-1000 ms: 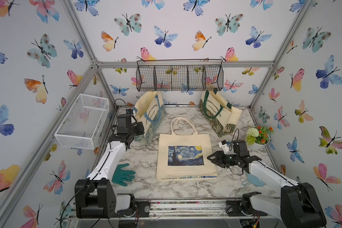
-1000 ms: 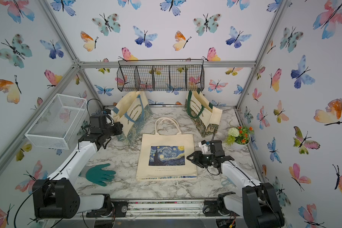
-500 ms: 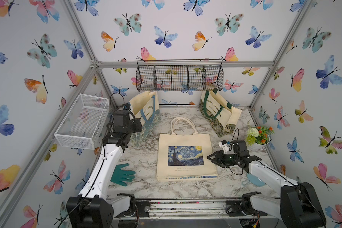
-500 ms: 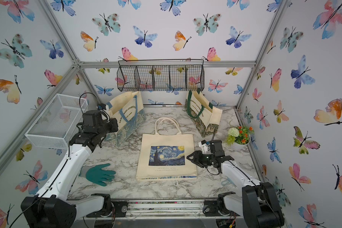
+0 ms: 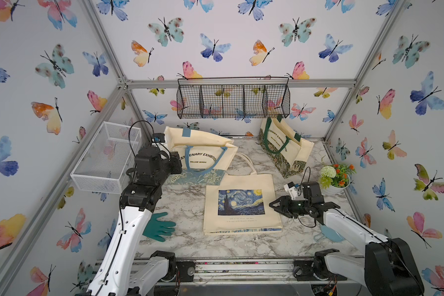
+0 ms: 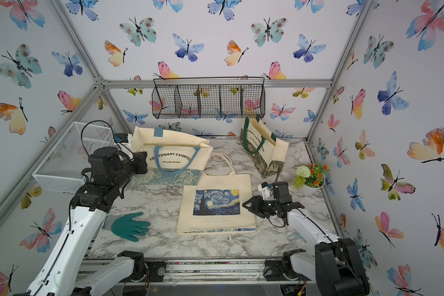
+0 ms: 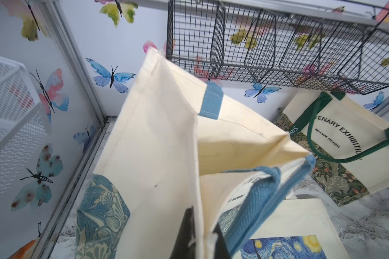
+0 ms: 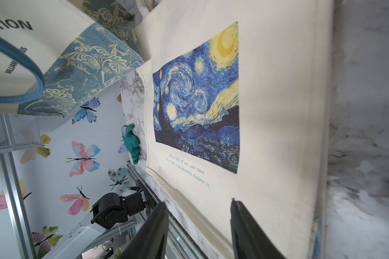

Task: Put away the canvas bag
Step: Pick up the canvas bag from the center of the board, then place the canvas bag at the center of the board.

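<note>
A cream canvas bag (image 5: 203, 153) (image 6: 172, 152) with blue handles and a blue floral base hangs tilted at the back left, printed side up. My left gripper (image 5: 175, 162) (image 7: 202, 224) is shut on the bag's (image 7: 162, 145) upper rim, one finger on each side of the cloth. A flat Starry Night bag (image 5: 241, 202) (image 8: 267, 89) lies mid-table. My right gripper (image 5: 273, 205) (image 8: 198, 201) stands open and empty, low at that bag's right edge. A green-handled bag (image 5: 285, 148) stands at the back right.
A black wire basket (image 5: 233, 101) hangs on the back wall, just above the bags. A white mesh basket (image 5: 105, 159) is fixed to the left wall beside my left arm. A green glove (image 5: 159, 226), a flower pot (image 5: 336, 175) and a blue brush (image 5: 328, 233) lie on the marble top.
My left arm has risen and pulled back to the left with the blue-handled bag, which has tipped from near upright to printed side up. The right arm has not moved.
</note>
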